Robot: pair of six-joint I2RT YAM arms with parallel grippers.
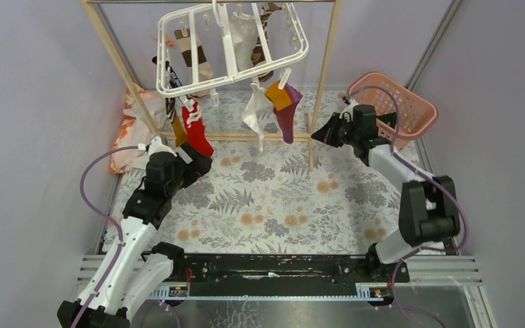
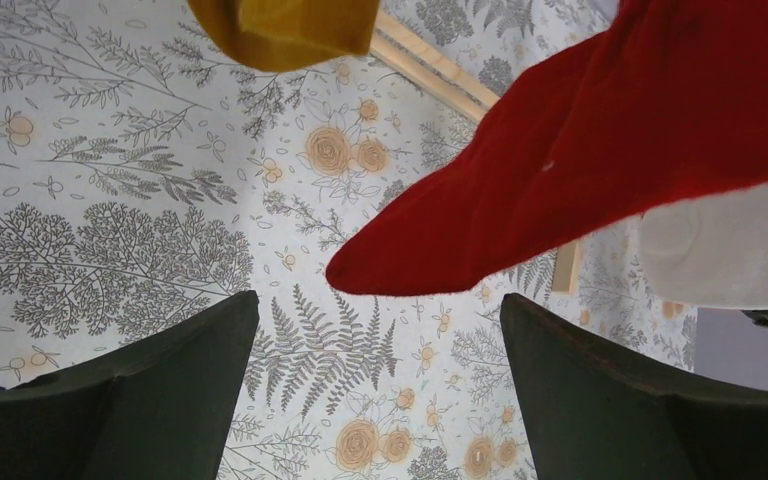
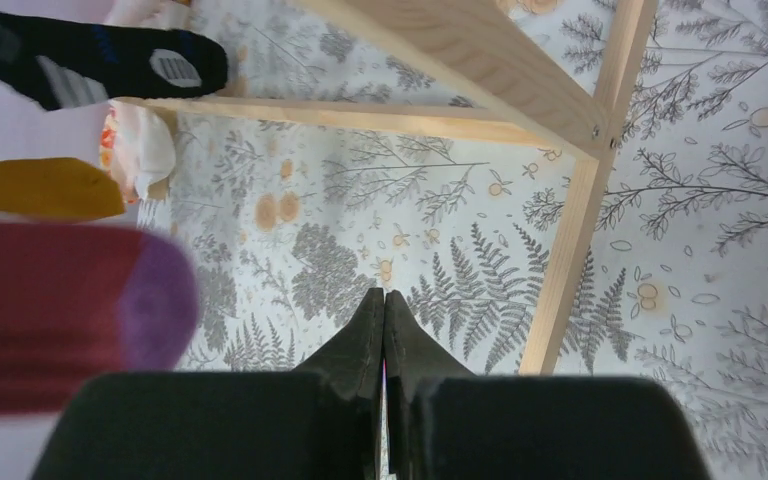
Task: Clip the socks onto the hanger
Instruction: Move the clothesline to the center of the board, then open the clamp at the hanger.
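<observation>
The white hanger (image 1: 232, 68) hangs tilted from the rod of the wooden rack. Several socks hang from its clips: a red one (image 1: 197, 130), a white one (image 1: 254, 113), an orange and purple one (image 1: 287, 109), a brown-striped one (image 1: 195, 55). My left gripper (image 1: 202, 162) is open and empty just below the red sock's toe; in the left wrist view the red sock (image 2: 580, 170) hangs above the gap between my fingers (image 2: 140, 390). My right gripper (image 1: 316, 135) is shut with nothing in it, beside the rack's right post; its tips (image 3: 384, 300) meet over the cloth.
The wooden rack (image 1: 322, 75) stands over a floral tablecloth (image 1: 280, 198); its base bar (image 3: 570, 250) runs just left of my right gripper. A pink lattice basket (image 1: 400, 102) sits at the right. An orange-and-white cloth (image 1: 133, 126) lies at the left.
</observation>
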